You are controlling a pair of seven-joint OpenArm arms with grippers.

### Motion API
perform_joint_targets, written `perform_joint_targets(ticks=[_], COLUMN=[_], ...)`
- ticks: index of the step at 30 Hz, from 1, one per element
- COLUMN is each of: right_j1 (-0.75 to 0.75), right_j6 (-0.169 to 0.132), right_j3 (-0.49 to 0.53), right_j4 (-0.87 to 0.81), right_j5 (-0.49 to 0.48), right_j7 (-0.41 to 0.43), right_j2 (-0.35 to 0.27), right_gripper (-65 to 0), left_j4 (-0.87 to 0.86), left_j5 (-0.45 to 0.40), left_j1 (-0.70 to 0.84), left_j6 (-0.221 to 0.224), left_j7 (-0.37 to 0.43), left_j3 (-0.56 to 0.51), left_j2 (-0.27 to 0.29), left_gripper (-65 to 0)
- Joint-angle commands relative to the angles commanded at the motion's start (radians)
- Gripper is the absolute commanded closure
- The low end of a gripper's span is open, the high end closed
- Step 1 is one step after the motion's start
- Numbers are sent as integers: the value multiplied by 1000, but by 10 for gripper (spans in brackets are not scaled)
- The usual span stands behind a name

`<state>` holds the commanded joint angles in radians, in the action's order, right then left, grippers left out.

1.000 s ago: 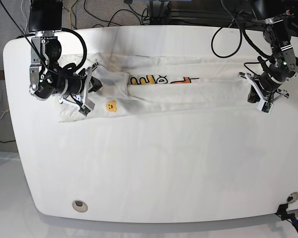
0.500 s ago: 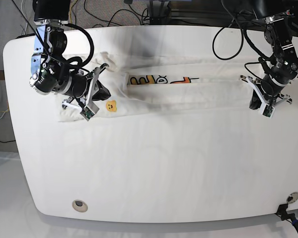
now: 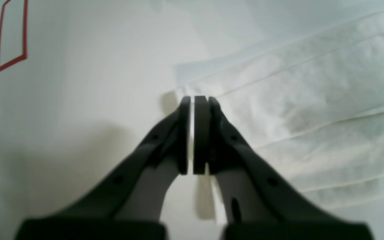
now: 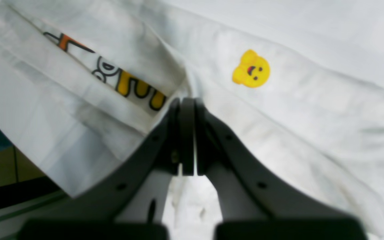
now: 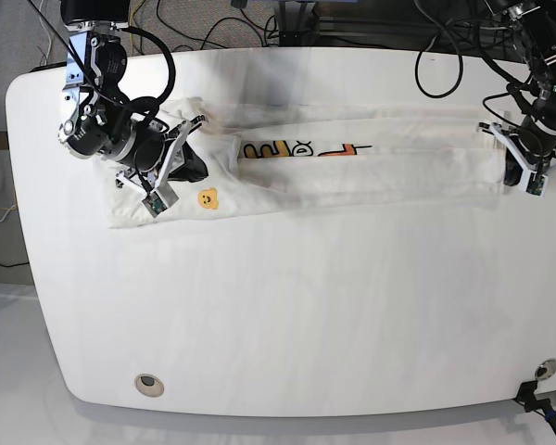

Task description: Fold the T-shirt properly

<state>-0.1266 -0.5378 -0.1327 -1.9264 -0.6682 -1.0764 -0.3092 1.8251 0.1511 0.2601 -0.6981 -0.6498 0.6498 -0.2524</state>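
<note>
The white T-shirt (image 5: 352, 171) lies as a long folded band across the far part of the table. Its orange and yellow print (image 5: 301, 148) and yellow bear mark (image 5: 207, 197) face up. My right gripper (image 5: 193, 171) is at the band's left part. In the right wrist view it (image 4: 185, 99) is shut above a fold of cloth between the print (image 4: 128, 85) and the bear mark (image 4: 251, 68). My left gripper (image 5: 521, 178) is at the band's right end. In the left wrist view it (image 3: 193, 98) is shut at the shirt's (image 3: 295, 100) corner edge.
The white table (image 5: 306, 324) has a round hole (image 5: 148, 382) near the front left. A red outlined mark (image 3: 10, 36) is beyond the shirt's right end. Cables (image 5: 213, 23) hang behind the far edge. A black fitting (image 5: 542, 403) sits at the front right corner.
My left gripper moved right and slightly toward the far edge, and the shirt's right end is less hidden by it. My right gripper shifted right and slightly farther, with the cloth under it unchanged.
</note>
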Motion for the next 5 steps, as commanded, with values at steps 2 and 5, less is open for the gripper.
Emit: perform_joint_targets(ticks=[2, 5], right_j1=[0, 3], right_j6=[0, 0], right_j3=[-3, 2], right_j4=[2, 15], right_j5=[0, 0], right_j7=[0, 0], right_j2=[0, 0], right_gripper=[0, 0], left_j4=[-2, -3], left_j5=[0, 0], left_j1=[0, 0], left_j6=[0, 0], left_j7=[0, 0], left_j3=[12, 14], left_j2=[-2, -14], left_gripper=[0, 0])
